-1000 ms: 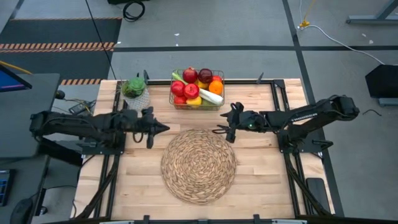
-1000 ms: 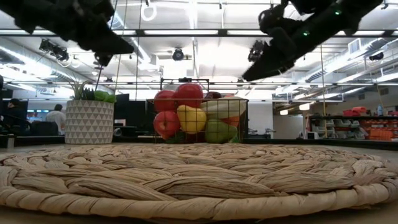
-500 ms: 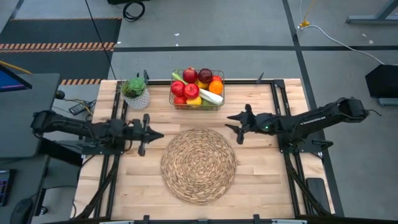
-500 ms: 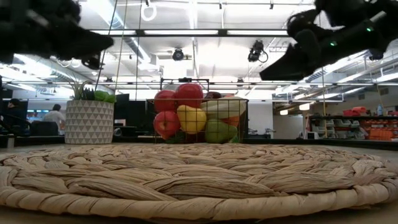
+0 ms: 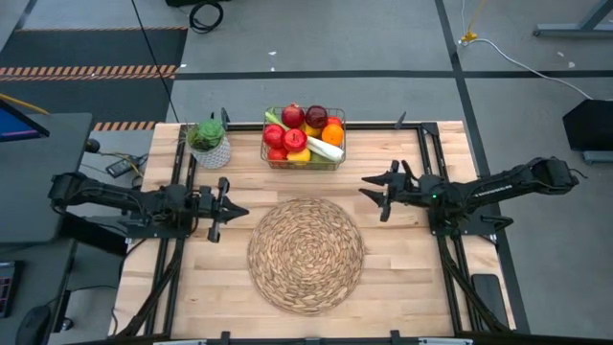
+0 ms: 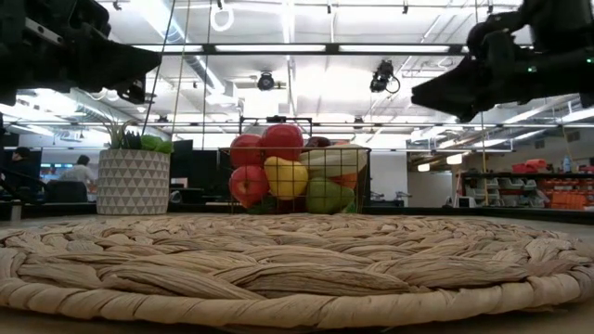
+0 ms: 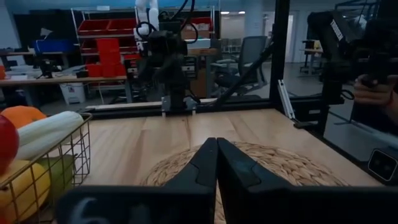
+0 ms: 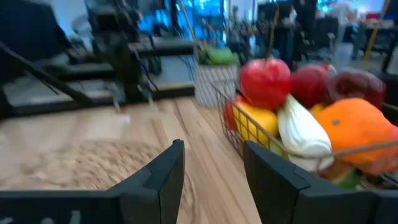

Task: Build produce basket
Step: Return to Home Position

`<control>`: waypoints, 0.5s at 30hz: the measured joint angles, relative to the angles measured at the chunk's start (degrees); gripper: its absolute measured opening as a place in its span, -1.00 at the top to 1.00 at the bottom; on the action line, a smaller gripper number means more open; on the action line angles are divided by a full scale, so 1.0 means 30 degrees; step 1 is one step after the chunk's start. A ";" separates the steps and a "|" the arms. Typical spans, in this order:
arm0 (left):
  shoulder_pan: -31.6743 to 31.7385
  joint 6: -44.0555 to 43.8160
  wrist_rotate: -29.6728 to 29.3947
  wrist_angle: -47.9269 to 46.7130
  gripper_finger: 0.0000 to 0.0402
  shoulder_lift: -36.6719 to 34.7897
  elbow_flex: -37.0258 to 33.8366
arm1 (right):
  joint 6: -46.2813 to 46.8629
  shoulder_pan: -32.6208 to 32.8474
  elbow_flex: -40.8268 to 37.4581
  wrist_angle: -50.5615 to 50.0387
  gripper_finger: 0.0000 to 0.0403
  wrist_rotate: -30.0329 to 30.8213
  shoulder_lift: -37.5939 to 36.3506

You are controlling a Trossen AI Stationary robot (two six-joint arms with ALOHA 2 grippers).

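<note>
The dark wire basket (image 5: 304, 141) stands at the table's far edge, filled with produce: red apples (image 5: 293, 117), an orange (image 5: 331, 134), a yellow lemon (image 6: 285, 176), a green pear (image 6: 324, 196) and a green-white leek (image 5: 323, 147). My left gripper (image 5: 242, 210) is shut and empty, above the table left of the round straw mat (image 5: 306, 254). My right gripper (image 5: 368, 187) is open and empty, right of the basket and above the table. The basket also shows in the right wrist view (image 8: 292, 134) and the left wrist view (image 7: 43, 165).
A white pot with a green plant (image 5: 211, 144) stands left of the basket. The large round straw mat lies mid-table between the arms. Dark frame rails (image 5: 433, 158) run along both table sides. People and workshop furniture (image 7: 373, 93) show beyond the table.
Both arms have drawn back from the table's middle: my left gripper toward the left edge, my right gripper toward the right edge. Both have stayed at about the same height and levelled out. The basket and its produce have stayed still.
</note>
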 joint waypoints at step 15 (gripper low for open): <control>0.0000 -0.0509 -0.0303 0.0019 0.96 -0.0011 0.0000 | 0.1180 0.0000 -0.1313 0.0954 0.16 -0.1565 -0.1801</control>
